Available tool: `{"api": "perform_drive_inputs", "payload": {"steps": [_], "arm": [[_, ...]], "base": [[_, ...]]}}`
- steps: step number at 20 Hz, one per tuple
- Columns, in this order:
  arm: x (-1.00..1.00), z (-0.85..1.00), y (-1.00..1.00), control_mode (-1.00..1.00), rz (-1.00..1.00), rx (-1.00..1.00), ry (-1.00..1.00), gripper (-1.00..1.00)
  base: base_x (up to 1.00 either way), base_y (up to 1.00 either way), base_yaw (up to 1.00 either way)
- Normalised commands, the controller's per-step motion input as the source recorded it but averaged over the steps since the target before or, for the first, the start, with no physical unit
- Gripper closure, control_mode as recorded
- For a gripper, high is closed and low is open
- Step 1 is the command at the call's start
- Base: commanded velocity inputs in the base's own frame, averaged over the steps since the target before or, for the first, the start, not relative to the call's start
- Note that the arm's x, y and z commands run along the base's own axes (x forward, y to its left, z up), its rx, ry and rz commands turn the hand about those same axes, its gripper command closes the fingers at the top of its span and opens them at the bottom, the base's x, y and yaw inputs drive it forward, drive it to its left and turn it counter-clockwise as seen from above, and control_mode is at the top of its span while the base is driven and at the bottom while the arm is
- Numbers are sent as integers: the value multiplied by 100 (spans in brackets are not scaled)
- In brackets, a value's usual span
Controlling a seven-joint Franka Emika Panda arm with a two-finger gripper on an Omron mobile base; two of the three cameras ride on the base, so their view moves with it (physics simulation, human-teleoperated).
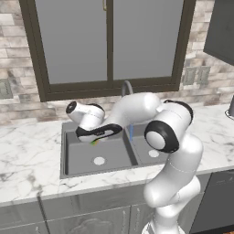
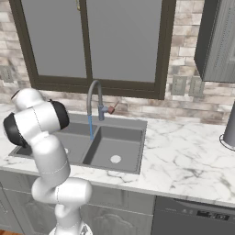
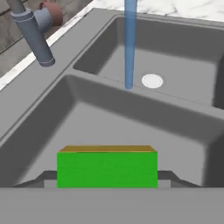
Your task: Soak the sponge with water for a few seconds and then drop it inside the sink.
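In the left base view my gripper (image 1: 94, 140) hangs left of centre over the left basin of the sink (image 1: 73, 157), and a sliver of green and yellow, the sponge (image 1: 95, 142), peeks out under it. The water (image 1: 130, 132) falls just right of it, near the divider, clear of the sponge.

In the right base view my own arm covers the left basin; the faucet (image 2: 94, 98) arches in the middle of the frame and the blue stream drops from its spout to about the divider.

In the hand view the sponge fills the lower centre, green face toward the camera with a yellow strip on top, and my fingers (image 3: 168, 177) are clamped on its two sides. The stream stands in the upper centre, well beyond the sponge, landing at the divider.

So I judge the pickup done and the tap running; soaking and the drop are left.
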Motion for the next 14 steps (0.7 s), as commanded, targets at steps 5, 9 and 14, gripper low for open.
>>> {"api": "perform_drive_inputs", "payload": {"steps": [5, 9, 14], "arm": [[6, 0, 33, -100, 10, 20, -6, 100], [16, 0, 5, -100, 21, 9, 0, 100], [23, 1, -13, -100, 27, 2, 0, 100]], "base": [[0, 0, 0], [0, 0, 0], [0, 0, 0]]}}
